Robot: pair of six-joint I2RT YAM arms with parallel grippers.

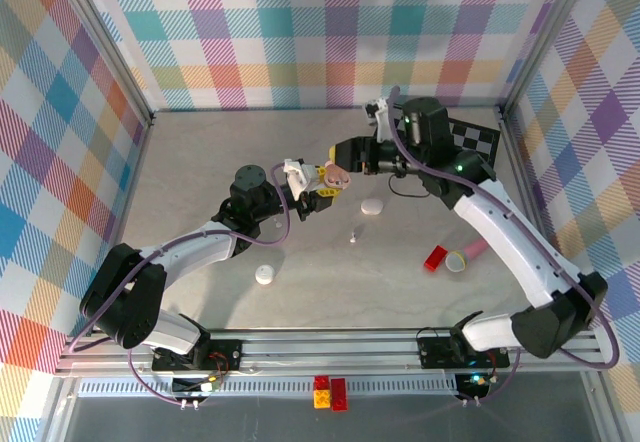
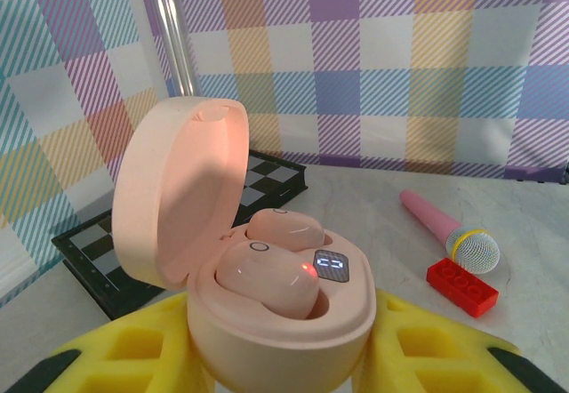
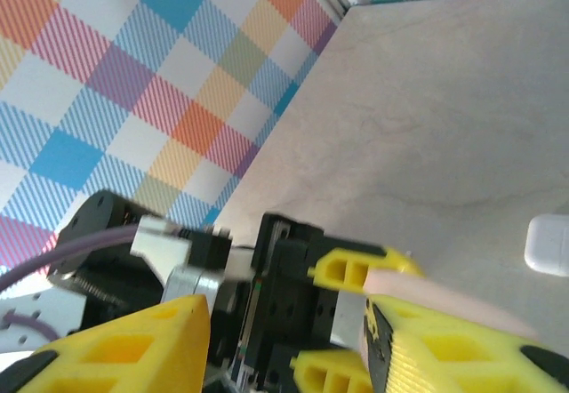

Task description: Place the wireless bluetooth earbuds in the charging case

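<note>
Left wrist view: two pink earbuds seated in open case

Left wrist view shows the pale pink charging case (image 2: 284,322) clamped between the yellow fingers (image 2: 116,357) of the left gripper (image 2: 284,362), whose jaws are closed partway against its two sides. The lid (image 2: 178,197) stands raised and tilted back. Two pink earbuds (image 2: 267,277) sit in the wells, one behind the other. The nearer one shows a red light, and a small display beside it is lit.

Top external view places the case near the middle of the desk (image 1: 200,182), held above its surface. The right gripper (image 1: 342,155) sits just beside the case on its far side. Right wrist view shows its fingers (image 3: 124,348) spread apart with nothing held between them. Whether they touch the lid cannot be told. Elsewhere on the desk lie a red block (image 1: 435,258), a pink toy microphone (image 1: 472,253), a white case (image 1: 372,206) and a checkerboard (image 1: 470,137).
</note>
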